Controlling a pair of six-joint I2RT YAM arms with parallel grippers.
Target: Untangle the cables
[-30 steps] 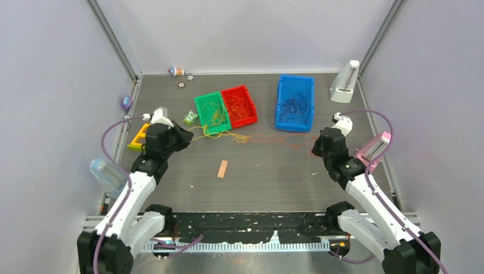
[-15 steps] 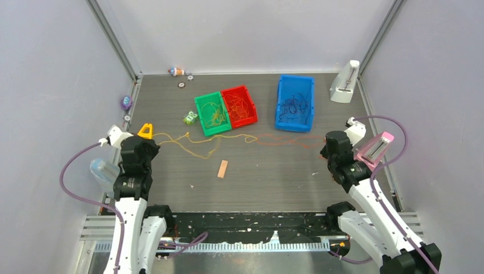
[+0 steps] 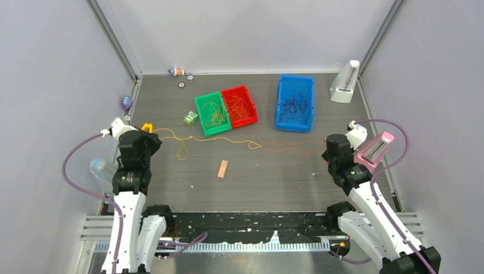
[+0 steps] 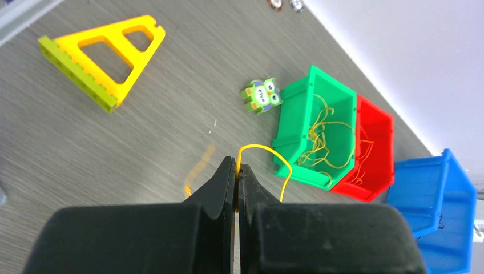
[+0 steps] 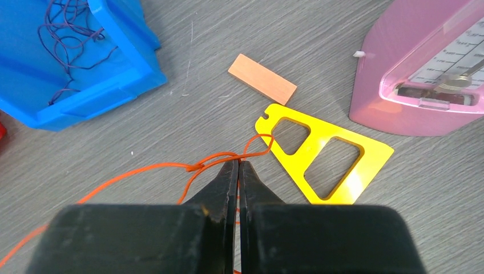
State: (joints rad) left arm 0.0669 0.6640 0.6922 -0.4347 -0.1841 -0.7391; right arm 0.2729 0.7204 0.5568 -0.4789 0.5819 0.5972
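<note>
Across the grey wood-grain table (image 3: 257, 182), a large blue plastic bin (image 3: 279, 108) holds a tangle of dark purple cables (image 3: 294, 107). To its left, a red plastic bin (image 3: 253, 108) and a green plastic bin (image 3: 200, 114) touch each other, each holding more thin wires. The left gripper (image 4: 236, 169) has its jaws pressed together on a thin yellow cable (image 3: 228, 138), which loops out at the tips. The right gripper (image 5: 238, 166) is likewise clamped on a thin orange-red cable (image 3: 288, 147), with a small knot just ahead of its tips. Both cables run in one line between the arms, meeting near the table's middle. A small tan rectangular block (image 3: 222, 169) lies near that line, on the arms' side.
</note>
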